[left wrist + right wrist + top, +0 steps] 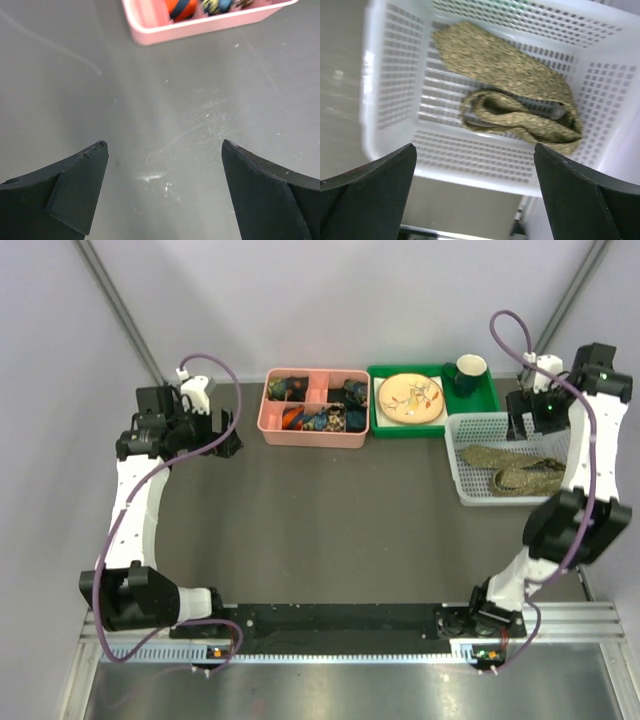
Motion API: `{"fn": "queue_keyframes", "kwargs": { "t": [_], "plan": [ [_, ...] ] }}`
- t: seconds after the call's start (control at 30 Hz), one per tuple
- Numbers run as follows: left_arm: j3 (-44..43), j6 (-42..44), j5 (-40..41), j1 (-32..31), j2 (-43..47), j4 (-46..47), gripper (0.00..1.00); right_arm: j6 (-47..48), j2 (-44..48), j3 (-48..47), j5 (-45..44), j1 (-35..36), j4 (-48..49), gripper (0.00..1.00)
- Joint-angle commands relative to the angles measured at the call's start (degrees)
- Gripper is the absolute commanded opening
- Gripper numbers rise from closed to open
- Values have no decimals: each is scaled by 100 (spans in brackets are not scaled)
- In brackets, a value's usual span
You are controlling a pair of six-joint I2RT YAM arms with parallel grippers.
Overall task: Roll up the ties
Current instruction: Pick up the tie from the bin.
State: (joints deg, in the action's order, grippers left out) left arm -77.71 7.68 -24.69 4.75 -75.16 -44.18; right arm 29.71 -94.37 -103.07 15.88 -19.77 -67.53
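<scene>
An olive-tan speckled tie [520, 95] lies loosely bunched inside the white mesh basket [395, 100]; from above the tie [515, 468] shows in the basket [462, 465] at the right of the table. My right gripper [475, 150] hovers open above the basket's back edge, holding nothing; in the top view it [523, 425] hangs over the basket's far rim. My left gripper [165, 145] is open over bare table at the far left, its fingers [80, 185] empty; in the top view it [228, 435] sits left of the pink tray.
A pink divided tray [313, 408] holding several rolled ties stands at the back centre, its corner [200, 25] also in the left wrist view. A green tray [485, 398] with a plate [410, 398] and a dark mug [468, 372] sits behind the basket.
</scene>
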Motion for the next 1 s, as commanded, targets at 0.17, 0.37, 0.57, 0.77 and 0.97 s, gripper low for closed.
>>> {"fn": "queue_keyframes", "kwargs": {
  "t": [0.17, 0.37, 0.57, 0.77, 0.97],
  "plan": [
    [-60, 269, -1029, -18, -254, 437, 99, 1571, -1724, -874, -1401, -414, -307, 99],
    [230, 172, -1214, -27, -429, 630, 99, 2064, -2059, -329, -2263, -414, 537, 99],
    [239, 155, -1240, -45, -614, 665, 99, 2293, -2411, 93, -2624, -405, 1013, 99],
    [239, 85, -1249, -62, -711, 639, 99, 2407, -2692, 445, -2783, -405, 1391, 99],
    [186, 40, -1188, -71, -790, 613, 99, 2372, -2956, 376, -2783, -405, 1400, 71]
  ]
}}
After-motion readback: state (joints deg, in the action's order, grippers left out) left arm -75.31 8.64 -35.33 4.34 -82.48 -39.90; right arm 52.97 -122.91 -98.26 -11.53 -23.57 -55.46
